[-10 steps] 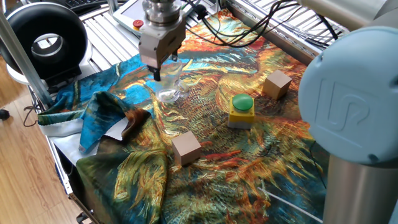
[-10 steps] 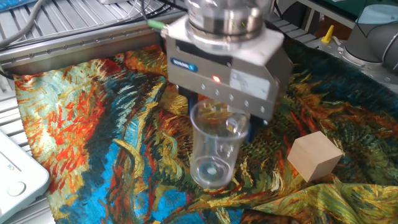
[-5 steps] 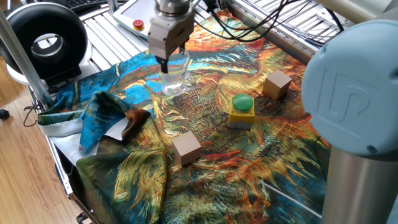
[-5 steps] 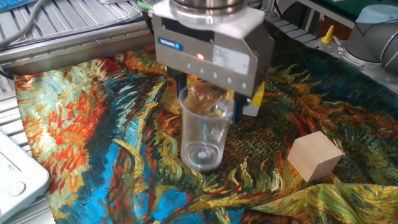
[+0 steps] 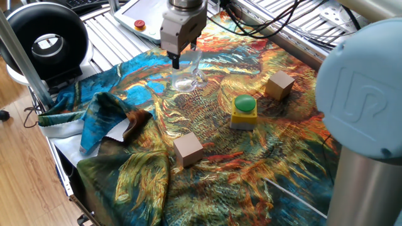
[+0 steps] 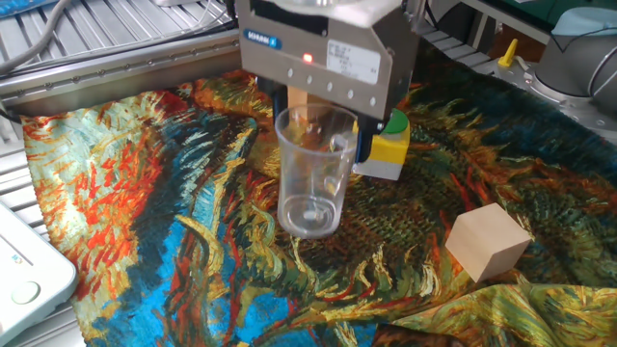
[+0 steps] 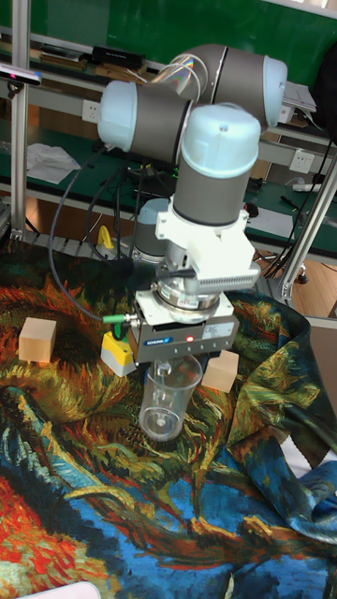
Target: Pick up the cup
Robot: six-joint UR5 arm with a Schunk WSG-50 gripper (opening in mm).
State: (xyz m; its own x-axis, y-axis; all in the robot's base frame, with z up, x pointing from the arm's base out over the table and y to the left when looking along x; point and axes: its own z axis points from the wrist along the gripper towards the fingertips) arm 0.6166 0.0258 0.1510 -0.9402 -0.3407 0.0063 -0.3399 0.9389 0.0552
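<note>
The cup (image 5: 186,76) is clear plastic and hangs upright a little above the painted cloth (image 5: 207,157). My gripper (image 5: 182,61) holds its rim from above. In the other fixed view the cup (image 6: 310,173) hangs below the gripper (image 6: 321,130), and a dark finger (image 6: 362,143) presses its right wall. The tall fixed view shows the cup (image 7: 168,398) under the gripper (image 7: 173,367), its thick base just off the cloth.
A yellow box with a green button (image 5: 244,110) stands right of the cup. Wooden cubes sit at the far right (image 5: 279,83) and the front (image 5: 188,149). The cloth bunches into folds (image 5: 107,116) at the left. A black ring (image 5: 47,41) and a white pendant (image 5: 139,16) lie beyond.
The gripper has risen and moved toward the table's far side with the cup in it. The cup was already upright off the cloth and has only come a little higher.
</note>
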